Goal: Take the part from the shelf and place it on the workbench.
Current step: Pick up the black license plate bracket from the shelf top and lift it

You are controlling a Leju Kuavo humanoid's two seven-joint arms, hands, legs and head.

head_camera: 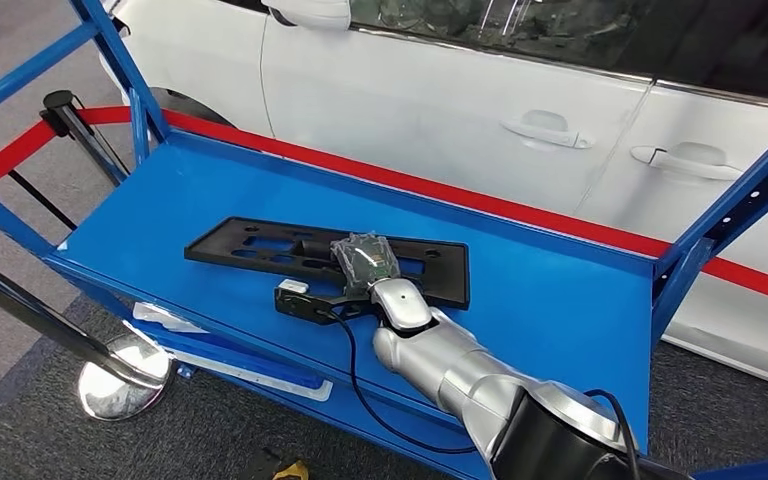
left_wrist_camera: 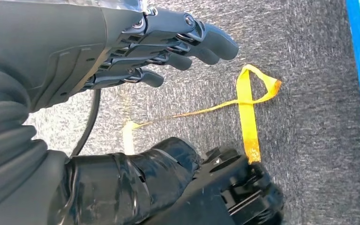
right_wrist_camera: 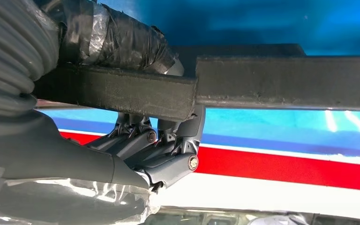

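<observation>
Right hand [head_camera: 365,262] is clamped on the near edge of the black part [head_camera: 260,245], thumb one side, fingers [right_wrist_camera: 168,154] the other, part held just above the blue shelf [head_camera: 560,300]. Grasp step; next, lift higher, level. Left hand [left_wrist_camera: 136,51] hangs idle, fingers loosely curled, holding nothing.

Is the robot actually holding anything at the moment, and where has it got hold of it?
Yes. The right hand grips the flat black part just above the blue shelf, thumb and fingers clamped across its near long edge. The left hand holds nothing.
</observation>
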